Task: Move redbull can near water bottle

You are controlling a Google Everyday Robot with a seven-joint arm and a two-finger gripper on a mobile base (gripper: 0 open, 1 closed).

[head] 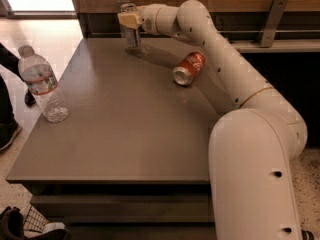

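Pinching upright redbull can (133, 36) in end effector (129, 20) at far edge of bench (125, 134), long axis vertical, water bottle (44, 86) well apart toward view's near-left.

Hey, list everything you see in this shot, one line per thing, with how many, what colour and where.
table: one, grey-brown, fills the middle of the view
water bottle: one, clear with a red-and-white label, upright near the table's left edge
redbull can: one, silver-grey, upright at the table's far edge
Coke can: one, red, lying on its side right of centre
bracket: one, grey metal, on the wall at far right
person's legs: two in view, dark, on the floor left of the table
shoes: black, one on the floor at bottom left, more by the legs
arm: one, cream, reaching from bottom right to the far edge
gripper: one, tan, at the redbull can's upper part
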